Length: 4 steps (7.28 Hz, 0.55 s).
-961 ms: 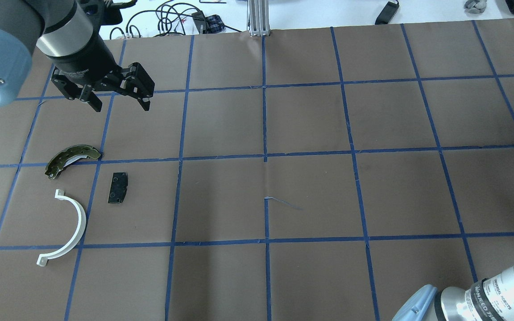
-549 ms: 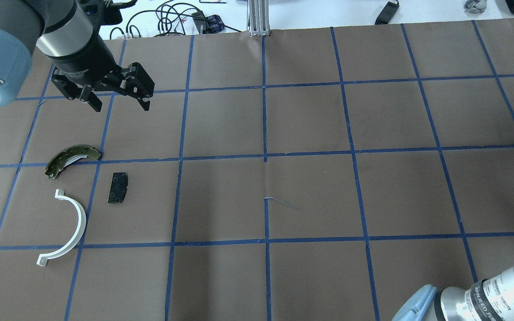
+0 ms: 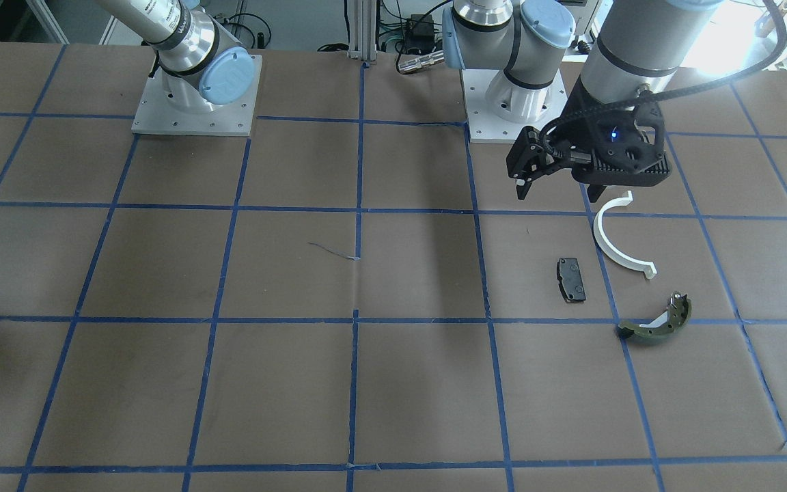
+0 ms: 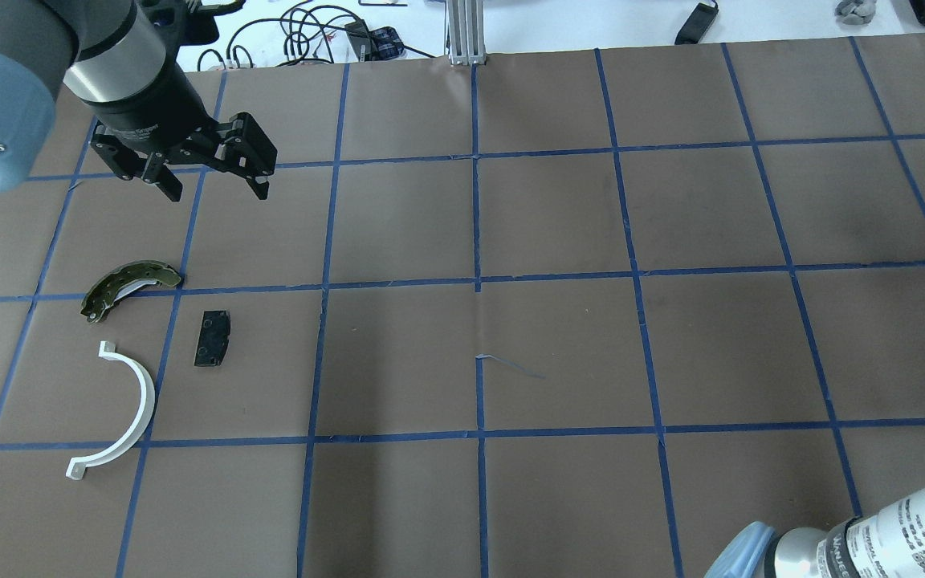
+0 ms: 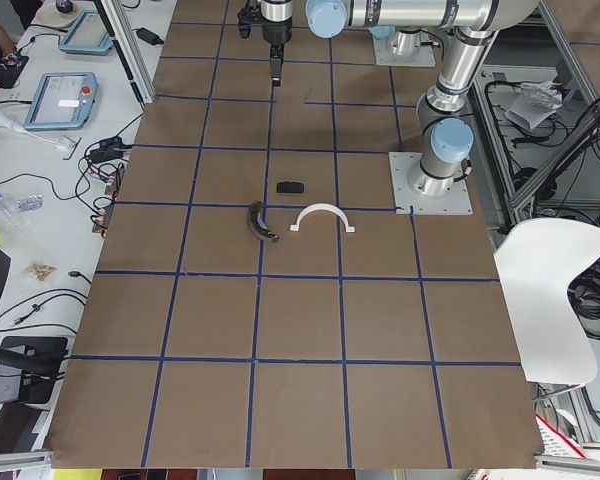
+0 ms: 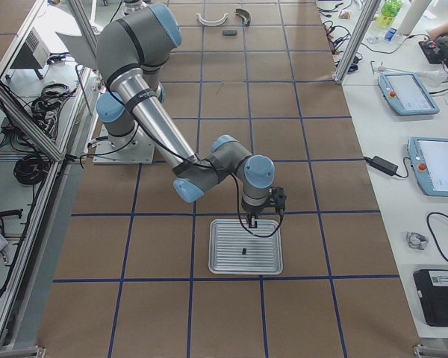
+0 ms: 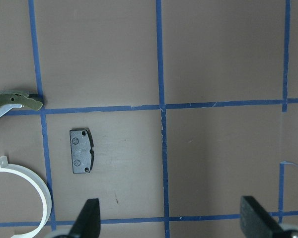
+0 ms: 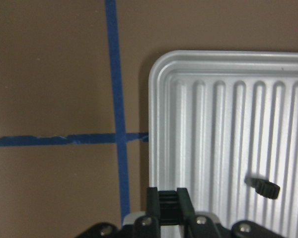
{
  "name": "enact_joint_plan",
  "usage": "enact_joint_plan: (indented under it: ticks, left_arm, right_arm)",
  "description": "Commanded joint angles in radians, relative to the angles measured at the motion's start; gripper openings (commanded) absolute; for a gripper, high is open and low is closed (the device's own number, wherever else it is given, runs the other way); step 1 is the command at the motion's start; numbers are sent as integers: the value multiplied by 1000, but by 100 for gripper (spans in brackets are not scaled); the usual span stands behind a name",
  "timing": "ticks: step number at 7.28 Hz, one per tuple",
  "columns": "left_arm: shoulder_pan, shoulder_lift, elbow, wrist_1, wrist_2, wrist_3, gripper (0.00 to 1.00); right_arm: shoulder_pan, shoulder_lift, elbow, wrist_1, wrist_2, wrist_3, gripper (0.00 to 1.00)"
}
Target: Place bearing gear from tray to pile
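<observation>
On the ribbed tray (image 8: 154, 124), a small dark bearing gear (image 8: 265, 188) lies loose, off to one side of the right pincer (image 8: 168, 206), whose fingers are closed on another small dark part. It should keep them closed and carry the held part to the pile. Far across the worktop (image 4: 559, 345), the left pincer (image 4: 218, 191) hangs spread wide near the pile (image 4: 212, 339).

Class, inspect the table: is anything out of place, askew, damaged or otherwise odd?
One loose sliver of blue tape near the middle of the brown table slants off the straight grid, as if peeled. Nothing else stands out.
</observation>
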Motion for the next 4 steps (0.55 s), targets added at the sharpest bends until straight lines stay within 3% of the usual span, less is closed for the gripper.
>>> enact_joint_plan:
  ticks: [1, 4]
  left_arm:
    - [0, -1, 0, 0, 0, 0, 100]
    - [0, -1, -2, 0, 2, 0, 100]
  right_arm:
    - [149, -82, 22, 90, -3, 143, 0]
    - [448, -133, 61, 120, 4, 518, 0]
